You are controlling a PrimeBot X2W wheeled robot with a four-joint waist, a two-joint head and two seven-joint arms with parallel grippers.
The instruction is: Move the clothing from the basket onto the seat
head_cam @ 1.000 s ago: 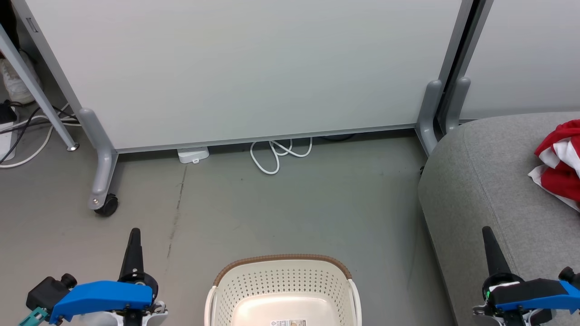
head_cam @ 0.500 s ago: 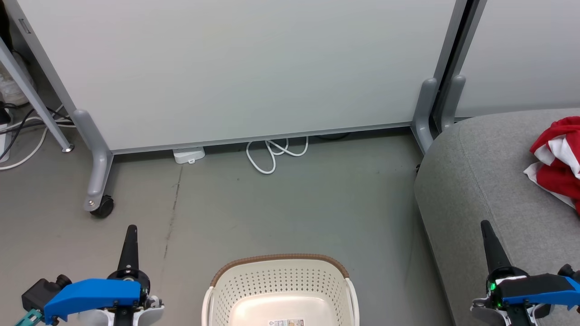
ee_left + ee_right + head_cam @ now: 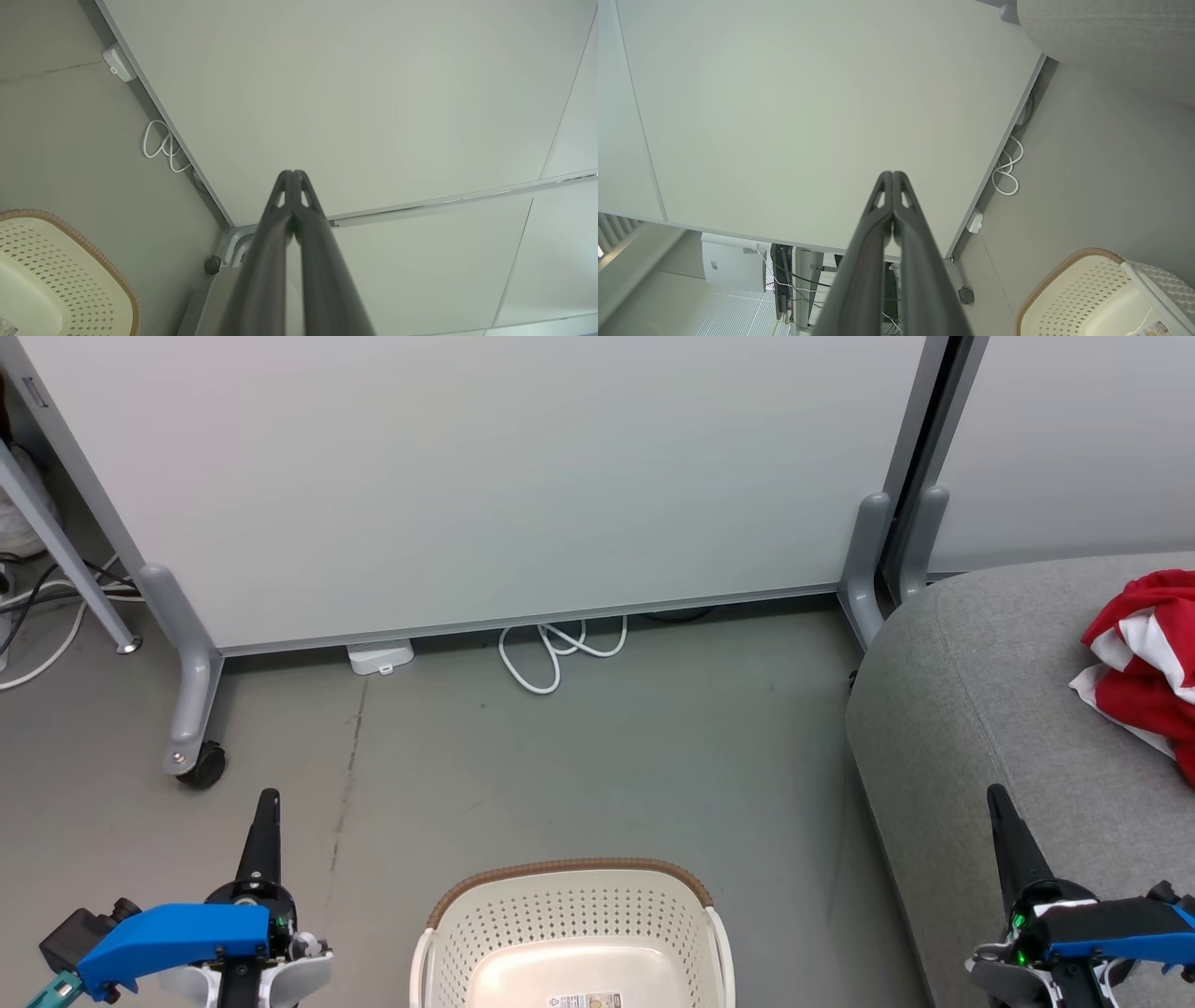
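Observation:
The cream perforated basket (image 3: 569,933) with a brown rim stands on the floor at the bottom centre, its visible inside bare but for a label. Red and white clothing (image 3: 1144,663) lies crumpled on the grey seat (image 3: 990,709) at the right edge. My left gripper (image 3: 266,798) is shut and holds nothing, left of the basket. My right gripper (image 3: 996,793) is shut and holds nothing, over the seat's front part. The wrist views show each pair of fingers pressed together, left gripper (image 3: 292,173) and right gripper (image 3: 893,173), with the basket (image 3: 56,275) (image 3: 1092,294) at a lower corner.
A pale partition panel (image 3: 485,476) on grey wheeled feet (image 3: 191,709) stands behind the basket. A white cable loop (image 3: 551,653) and a small white box (image 3: 380,656) lie at its base. More cables (image 3: 37,616) trail at far left. Grey floor (image 3: 597,765) separates the basket from the panel.
The whole picture has shifted slightly left, so the camera has moved. Both grippers sit a little higher in the view and stay shut.

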